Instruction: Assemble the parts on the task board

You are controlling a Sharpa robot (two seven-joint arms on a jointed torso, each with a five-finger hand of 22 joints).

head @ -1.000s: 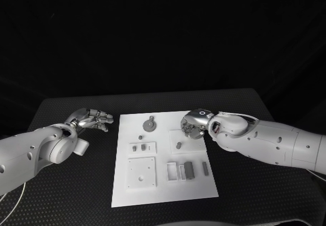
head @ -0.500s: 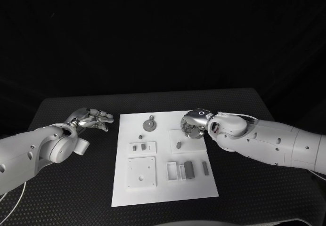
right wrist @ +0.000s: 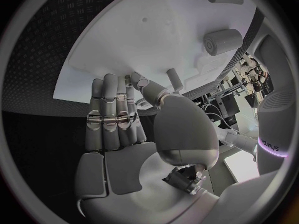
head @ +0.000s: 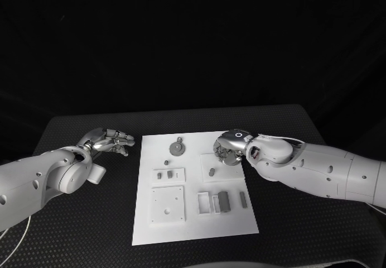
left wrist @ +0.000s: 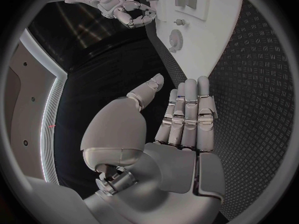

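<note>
The white task board lies in the middle of the black table. On it are a round grey disc, a small peg, a slotted block, a square plate, a grey peg and dark bars beside white frames. My right hand hovers over the board's far right part, fingers curled down and thumb closed toward them, holding nothing; the right wrist view shows these fingers above the board, with a grey cylinder beyond. My left hand hangs left of the board, empty, its fingers stretched out.
The black ribbed table mat reaches well past the board on both sides and at the front. The left wrist view shows the board ahead and my right hand beyond it.
</note>
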